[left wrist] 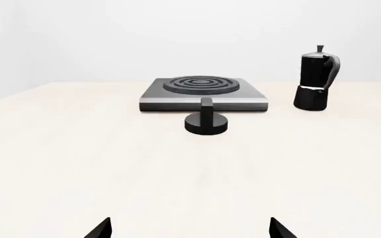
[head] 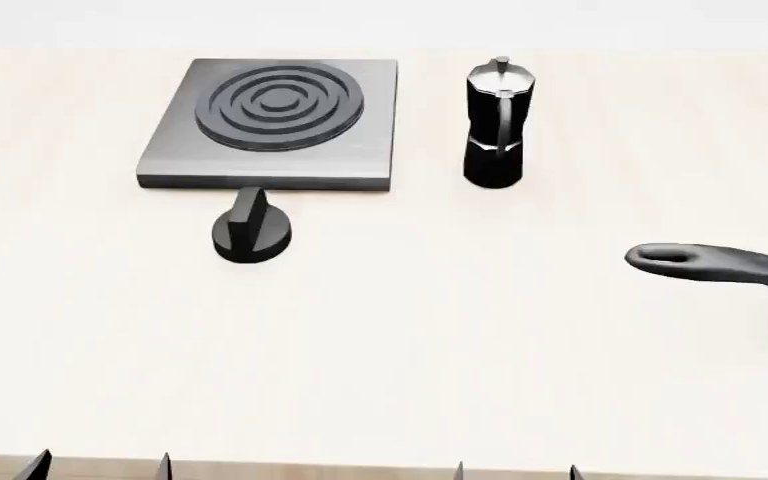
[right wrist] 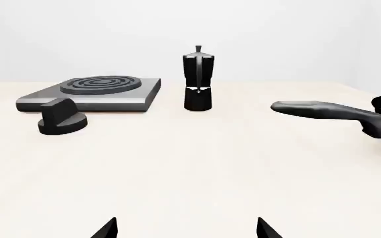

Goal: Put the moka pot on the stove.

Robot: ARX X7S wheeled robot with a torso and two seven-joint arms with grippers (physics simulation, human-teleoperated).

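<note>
The black moka pot [head: 496,124] stands upright on the pale table, just right of the stove [head: 164,150], a grey square plate with concentric rings. The pot also shows in the left wrist view [left wrist: 315,79] and the right wrist view [right wrist: 197,79]; the stove shows there too [left wrist: 250,96] [right wrist: 38,101]. My left gripper [head: 100,468] and right gripper [head: 516,472] sit at the table's near edge, far from the pot. Both are open and empty, with only the fingertips [left wrist: 101,229] [right wrist: 107,229] showing.
A short black round knob with a ridge [head: 252,229] stands on the table in front of the stove. The long handle of a black pan [head: 718,266] reaches in from the right edge, nearer than the pot. The table [head: 384,350] is pale and bare between the grippers and the objects.
</note>
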